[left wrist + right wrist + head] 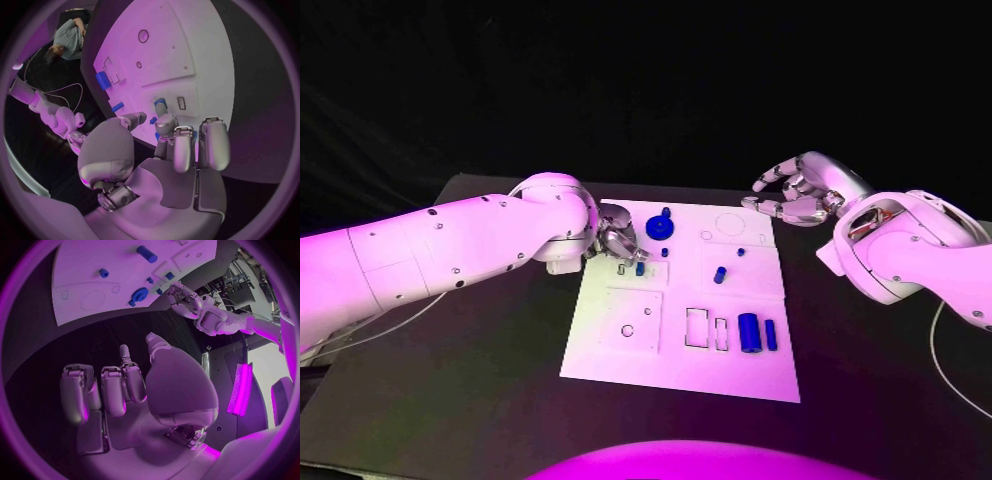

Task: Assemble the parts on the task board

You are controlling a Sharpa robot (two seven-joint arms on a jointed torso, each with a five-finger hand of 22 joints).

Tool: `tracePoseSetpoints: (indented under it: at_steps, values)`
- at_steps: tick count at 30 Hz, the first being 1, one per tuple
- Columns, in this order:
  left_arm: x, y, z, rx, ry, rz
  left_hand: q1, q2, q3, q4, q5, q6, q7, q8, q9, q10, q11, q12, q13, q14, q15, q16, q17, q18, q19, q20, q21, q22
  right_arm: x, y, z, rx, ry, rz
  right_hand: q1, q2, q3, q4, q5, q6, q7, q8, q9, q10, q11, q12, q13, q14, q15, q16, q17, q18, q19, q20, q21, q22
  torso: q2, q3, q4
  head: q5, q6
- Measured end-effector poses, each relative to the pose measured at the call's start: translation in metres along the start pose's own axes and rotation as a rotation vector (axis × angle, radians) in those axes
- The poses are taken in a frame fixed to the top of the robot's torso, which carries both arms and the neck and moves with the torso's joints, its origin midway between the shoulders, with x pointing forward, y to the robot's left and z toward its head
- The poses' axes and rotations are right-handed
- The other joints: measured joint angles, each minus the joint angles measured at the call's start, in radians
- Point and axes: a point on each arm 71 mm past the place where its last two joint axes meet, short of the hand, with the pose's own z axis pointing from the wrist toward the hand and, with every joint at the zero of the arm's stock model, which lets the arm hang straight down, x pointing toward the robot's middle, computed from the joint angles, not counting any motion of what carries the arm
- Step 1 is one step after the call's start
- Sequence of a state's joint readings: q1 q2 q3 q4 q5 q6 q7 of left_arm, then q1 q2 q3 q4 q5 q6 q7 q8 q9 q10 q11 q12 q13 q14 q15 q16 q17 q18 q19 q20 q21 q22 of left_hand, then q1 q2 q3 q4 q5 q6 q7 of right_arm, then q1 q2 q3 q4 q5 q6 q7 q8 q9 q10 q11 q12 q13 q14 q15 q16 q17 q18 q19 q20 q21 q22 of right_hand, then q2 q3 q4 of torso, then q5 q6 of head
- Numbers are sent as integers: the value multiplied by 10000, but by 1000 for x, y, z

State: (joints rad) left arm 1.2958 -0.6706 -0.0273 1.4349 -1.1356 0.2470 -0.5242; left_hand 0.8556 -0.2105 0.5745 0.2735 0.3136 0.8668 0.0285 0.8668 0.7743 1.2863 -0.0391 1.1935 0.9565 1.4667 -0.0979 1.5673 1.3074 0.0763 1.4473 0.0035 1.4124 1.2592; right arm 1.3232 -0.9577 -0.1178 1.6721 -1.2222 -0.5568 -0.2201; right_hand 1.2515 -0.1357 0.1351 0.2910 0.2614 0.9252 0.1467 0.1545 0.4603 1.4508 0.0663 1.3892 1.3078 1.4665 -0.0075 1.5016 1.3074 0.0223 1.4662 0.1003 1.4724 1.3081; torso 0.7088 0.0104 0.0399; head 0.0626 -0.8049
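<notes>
Board (678, 375): centre of table. Gear (658, 229) at its 11 o'clock. Peg (720, 274) mid-board, apparently standing. Cylinder (749, 332) and bar (770, 334) loose at 4 o'clock, slots (697, 328) beside them unfilled. Left hand (615, 240): fingers curled at board's 10 o'clock; grasp cannot be told. Right hand (800, 192): nearly shut, holding nothing, off board at 1 o'clock. Judged: mostly unassembled.

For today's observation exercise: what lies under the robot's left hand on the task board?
The left hand hovers over the task board's left edge, beside a small blue part and a blue gear. Just beneath its fingertips, a small blue part can be seen near a slot.
</notes>
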Motion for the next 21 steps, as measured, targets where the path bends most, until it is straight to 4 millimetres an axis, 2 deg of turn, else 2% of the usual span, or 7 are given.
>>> tracePoseSetpoints:
  at_steps: [3, 5, 10, 11, 12, 15, 21]
  values:
    - [-14, 1, -6, -14, -269, -41, 35, -4, -153, 66, 0, -28, 12, -33, -24, -116, -1, -80, -109, 0, 0, 0, -1, 0, 0, 0, -19, -59, 0, -1, 0, 14, -3, 0, 0, 0, 0, 0, 0, 0, 0, 0, 0, 0, 0, 0, 0, 0, 0, 0, 0, 0, 0, 0, 0, 0, 3, 2, -4, 7, 34]
    - [-27, 4, -9, -120, -487, -74, 108, -77, -484, 148, 0, -225, 75, -184, -102, -453, 55, -423, -574, 0, 0, -139, 0, -1, -216, 29, -321, -532, 1, -1, 0, 19, 1, 5, 0, 0, 0, 0, 0, 0, 0, 0, 0, 0, 0, 0, 0, 0, 0, 0, 0, 0, 0, 0, 0, 0, 5, 5, -7, 6, 40]
    - [-55, 22, -12, -638, -926, -316, 370, 81, -905, 162, 0, -489, 231, -523, -312, -664, 199, -613, -885, -18, 90, -164, 0, -1, -326, 107, -505, -801, 1, -2, 0, 40, -1, 7, 0, 0, 0, 0, 0, 0, 0, 0, -1, 0, 0, 0, -1, 0, 0, 0, -1, 0, 0, 0, 0, -1, 12, 11, -7, -3, 63]
    - [-57, 25, -11, -727, -953, -361, 414, 36, -963, 187, 0, -526, 269, -600, -360, -751, 216, -668, -954, 17, 125, -204, -1, -1, -326, 107, -506, -828, 1, -3, 0, 43, -1, 7, 0, 0, 0, 0, 0, 0, 0, 0, -1, 0, 0, 0, -1, 0, 0, 0, -1, -1, 0, 0, 0, -1, 16, 10, -6, -17, 78]
    - [-60, 27, -10, -806, -976, -402, 471, 94, -1037, 179, 0, -588, 309, -701, -432, -789, 252, -675, -1008, -2, 181, -203, 0, -1, -326, 108, -526, -845, 1, -3, 0, 45, -1, 7, 0, 0, 0, 0, 0, 0, 0, 0, -1, 0, 0, 0, -1, 0, 0, 0, -1, 0, 0, 0, 0, -1, 20, 7, -5, -27, 86]
    - [-67, 33, -7, -1037, -1044, -515, 616, 165, -1316, 180, 0, -862, 466, -1253, -806, -911, 375, -675, -1114, -22, 274, -203, -1, -1, -367, 176, -543, -846, 2, -3, 0, 45, 7, 10, 1, 0, 0, 0, 0, 0, 0, 0, -1, 0, 0, 0, -1, 0, 0, 0, -1, 0, 0, 0, 0, -2, 27, 0, 3, -47, 110]
    - [-75, 39, 3, -1399, -1065, -613, 658, 209, -1387, 174, 0, -894, 499, -1416, -947, -911, 375, -675, -1095, 0, 324, -203, -1, -2, -340, 203, -543, -846, 3, -1, 1, 11, 29, 24, 1, 0, 0, 0, 0, 0, 0, 0, -2, 0, 0, 0, -2, 0, 0, 0, -1, -1, 0, 0, 0, -2, 35, -6, -2, -41, 148]
